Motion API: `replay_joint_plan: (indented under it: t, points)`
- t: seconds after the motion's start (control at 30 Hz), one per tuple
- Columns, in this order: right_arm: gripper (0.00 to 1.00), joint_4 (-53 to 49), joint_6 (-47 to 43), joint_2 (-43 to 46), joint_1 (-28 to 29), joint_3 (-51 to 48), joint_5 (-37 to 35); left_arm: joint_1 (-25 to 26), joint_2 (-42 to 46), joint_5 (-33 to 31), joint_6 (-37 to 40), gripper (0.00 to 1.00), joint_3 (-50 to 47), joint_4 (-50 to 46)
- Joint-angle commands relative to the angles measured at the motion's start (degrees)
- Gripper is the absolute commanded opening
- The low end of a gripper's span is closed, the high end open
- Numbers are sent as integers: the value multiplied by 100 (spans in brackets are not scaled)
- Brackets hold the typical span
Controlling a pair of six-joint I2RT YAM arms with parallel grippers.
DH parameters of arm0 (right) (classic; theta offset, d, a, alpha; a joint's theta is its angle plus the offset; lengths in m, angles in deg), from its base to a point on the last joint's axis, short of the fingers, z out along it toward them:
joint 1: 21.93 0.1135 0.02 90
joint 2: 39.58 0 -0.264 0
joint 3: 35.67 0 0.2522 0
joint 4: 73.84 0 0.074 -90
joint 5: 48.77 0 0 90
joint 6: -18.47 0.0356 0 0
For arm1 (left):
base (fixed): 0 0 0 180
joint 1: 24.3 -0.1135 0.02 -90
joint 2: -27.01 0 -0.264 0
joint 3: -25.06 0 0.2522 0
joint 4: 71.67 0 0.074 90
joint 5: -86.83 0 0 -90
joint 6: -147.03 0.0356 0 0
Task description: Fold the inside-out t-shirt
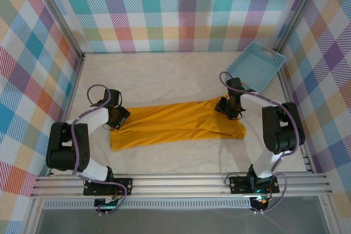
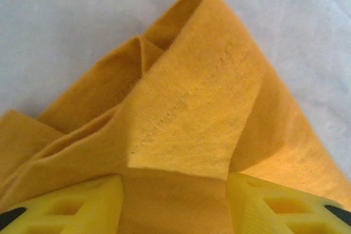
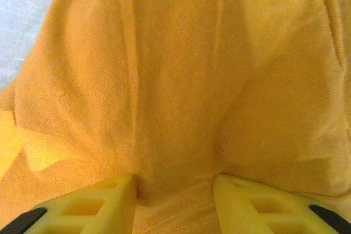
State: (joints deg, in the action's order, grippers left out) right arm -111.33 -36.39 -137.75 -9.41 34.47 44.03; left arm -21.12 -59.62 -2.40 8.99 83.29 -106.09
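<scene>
A: Location of t-shirt?
B: Laid out as a long band across the middle of the table, left to right, between both arms. Mustard-orange, plain face showing. Doubled over along its length, with layered edges at the right end. Well apart from the light blue basket in the far right corner.
A: Left gripper status?
B: Down on the left end of the cloth. Part open over a bunched fold, seen from the wrist cam between yellow fingers. Stitched seam visible up the raised peak.
A: Right gripper?
B: At the far edge near the right end. Also part open, with cloth between fingers. Creases converging into the gap.
</scene>
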Motion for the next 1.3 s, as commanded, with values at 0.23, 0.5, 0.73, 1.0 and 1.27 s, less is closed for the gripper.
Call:
replay_joint_plan:
  t: [0.23, 0.5, 0.73, 1.0, 1.27]
  points:
    - [45, -219, -705, 264, -11, 366, -104, -57, -256, -388, 1025, 56, 1450, -1201]
    - [46, -324, -666, 152, 23, 503, -251, -28, -1291, -629, 1059, 53, 1885, -1136]
    - [50, -599, -492, -112, -105, 552, -685, -193, -1664, -698, 1018, 24, 2002, -1035]
    - [50, -633, -431, -311, -201, 454, -993, -497, -1647, -791, 965, 8, 2052, -1054]
    - [54, -707, -608, -179, -219, 512, -953, -546, -1451, -806, 962, 18, 2098, -1306]
